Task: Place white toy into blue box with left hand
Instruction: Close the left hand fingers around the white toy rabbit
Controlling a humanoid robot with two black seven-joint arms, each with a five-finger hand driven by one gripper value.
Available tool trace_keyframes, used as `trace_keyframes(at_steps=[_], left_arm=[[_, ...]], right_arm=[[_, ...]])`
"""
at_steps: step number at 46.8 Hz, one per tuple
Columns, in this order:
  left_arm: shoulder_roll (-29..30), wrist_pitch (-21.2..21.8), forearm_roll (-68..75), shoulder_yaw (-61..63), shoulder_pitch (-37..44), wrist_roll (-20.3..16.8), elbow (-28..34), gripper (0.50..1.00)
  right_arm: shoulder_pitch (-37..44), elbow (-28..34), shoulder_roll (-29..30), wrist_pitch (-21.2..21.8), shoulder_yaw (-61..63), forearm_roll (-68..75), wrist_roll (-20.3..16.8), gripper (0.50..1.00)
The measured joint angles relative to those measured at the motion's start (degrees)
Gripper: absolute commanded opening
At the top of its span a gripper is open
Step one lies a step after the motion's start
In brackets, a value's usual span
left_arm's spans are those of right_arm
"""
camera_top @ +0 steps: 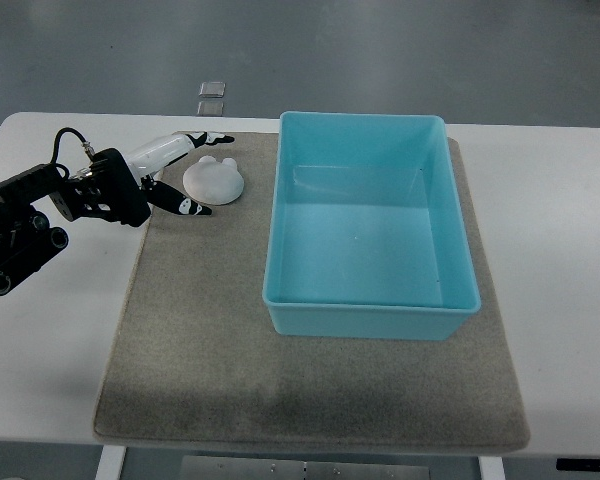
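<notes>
A small round white toy [214, 180] with two little ears lies on the grey mat [210, 330], just left of the blue box [365, 315]. The box is an open light-blue tub with nothing inside it. My left hand [188, 172] comes in from the left edge and sits beside the toy on its left. Its black-tipped white fingers [180, 148] are spread, one passing behind the toy and one in front, apart from it or barely touching. The hand holds nothing.
The mat lies on a white table [560, 220]. Two small grey squares [211, 97] sit on the floor beyond the table's far edge. The left arm's black forearm and cable [25, 225] lie over the table's left side.
</notes>
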Motion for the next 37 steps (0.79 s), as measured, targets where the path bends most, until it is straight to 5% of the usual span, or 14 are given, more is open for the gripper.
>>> trace_keyframes(at_steps=[17, 33, 37], left_arm=[[-1.8, 5.2, 6.1, 2.1, -0.5, 0.1, 3.2, 0.876], [-3.5, 8.7, 6.3, 6.6, -2.1, 0.1, 6.7, 0.767], [-4.0, 9.8, 6.3, 7.0, -2.4, 0.4, 7.3, 0.703]], right_arm=[[0.0, 0.0, 0.0, 0.0, 0.0, 0.0, 0.0, 0.936], [0.0, 0.0, 0.0, 0.0, 0.0, 0.0, 0.0, 0.936], [0.0, 0.0, 0.0, 0.0, 0.0, 0.0, 0.0, 0.936]])
